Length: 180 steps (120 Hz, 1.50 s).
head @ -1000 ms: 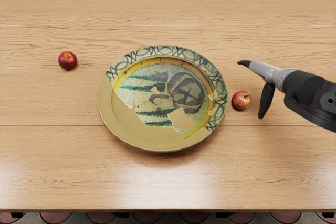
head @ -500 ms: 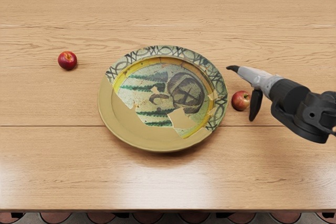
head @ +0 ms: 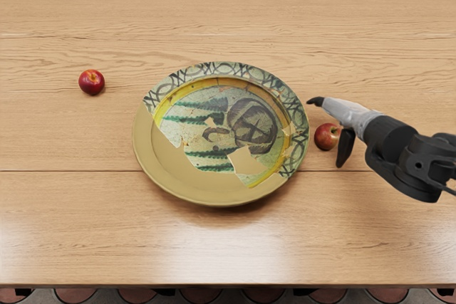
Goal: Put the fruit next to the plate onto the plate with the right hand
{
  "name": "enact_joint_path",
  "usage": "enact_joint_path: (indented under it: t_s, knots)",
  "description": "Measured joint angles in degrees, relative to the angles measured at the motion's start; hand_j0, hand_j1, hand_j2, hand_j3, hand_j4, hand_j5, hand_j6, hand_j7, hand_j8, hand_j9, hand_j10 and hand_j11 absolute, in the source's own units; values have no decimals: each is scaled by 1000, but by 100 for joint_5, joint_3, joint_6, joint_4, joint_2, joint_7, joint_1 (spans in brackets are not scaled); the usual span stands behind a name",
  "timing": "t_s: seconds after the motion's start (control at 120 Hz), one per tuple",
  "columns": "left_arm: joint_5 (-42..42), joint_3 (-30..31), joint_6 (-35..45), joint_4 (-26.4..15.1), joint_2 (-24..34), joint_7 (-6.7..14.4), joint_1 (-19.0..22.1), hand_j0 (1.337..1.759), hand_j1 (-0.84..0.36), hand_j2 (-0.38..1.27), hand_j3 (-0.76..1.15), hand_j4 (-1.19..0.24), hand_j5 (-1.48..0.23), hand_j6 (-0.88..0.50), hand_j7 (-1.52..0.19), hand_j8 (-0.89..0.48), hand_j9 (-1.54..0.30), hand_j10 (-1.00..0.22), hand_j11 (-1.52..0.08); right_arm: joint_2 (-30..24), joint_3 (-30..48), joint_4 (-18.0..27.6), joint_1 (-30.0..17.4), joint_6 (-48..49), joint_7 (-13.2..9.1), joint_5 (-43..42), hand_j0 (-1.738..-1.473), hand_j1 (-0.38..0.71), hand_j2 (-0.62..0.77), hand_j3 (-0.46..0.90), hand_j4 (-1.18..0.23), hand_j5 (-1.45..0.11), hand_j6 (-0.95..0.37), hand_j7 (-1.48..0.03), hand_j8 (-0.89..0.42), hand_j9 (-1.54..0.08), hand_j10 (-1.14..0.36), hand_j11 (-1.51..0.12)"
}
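Right hand (head: 353, 120) spread, fingers either side of apple (head: 325, 136) just beside plate (head: 146, 151) rim.

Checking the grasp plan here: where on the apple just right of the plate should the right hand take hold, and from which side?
Probably across the round middle of that apple, coming from its right: the plate rim sits close on its left, leaving little room there. The right hand is on that side, fingers spread open.
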Motion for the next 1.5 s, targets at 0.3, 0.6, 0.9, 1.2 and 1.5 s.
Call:
enact_joint_path:
  t_s: [0.3,0.6,0.9,1.2,1.5]
  knots:
    - [0,2,-1,0,0,0,0,1658,339,2,0,-9,-11,-9,-11,-9,-11,-9,-11,20,5,-11,-156,-161,0,-172,-1658,-138,-32,0,-182,-231,-184,-231,-183,-231,-181,-231]
    - [0,-1,1,0,0,0,0,1658,339,2,0,-9,-11,-9,-11,-9,-11,-9,-11,46,14,-80,-210,-258,0,-179,-1658,-52,-46,0,-254,-325,-256,-324,-254,-324,-253,-324]
    - [0,-1,-1,0,0,0,0,1658,339,2,0,-9,-11,-9,-11,-9,-11,-9,-11,51,14,-155,-258,-319,0,-176,-1658,16,-58,0,-310,-399,-312,-398,-311,-399,-310,-398]
    - [0,-1,0,0,0,0,0,1658,339,2,0,-9,-11,-9,-11,-9,-11,-9,-11,81,15,-176,-272,-403,0,-170,-1658,84,-69,0,-367,-472,-368,-472,-367,-472,-366,-472]
    - [0,-1,-1,0,0,0,0,1658,339,2,0,-9,-11,-9,-11,-9,-11,-9,-11,180,15,-284,-336,-472,0,-182,-1658,110,-73,0,-388,-501,-390,-500,-389,-501,-388,-501]
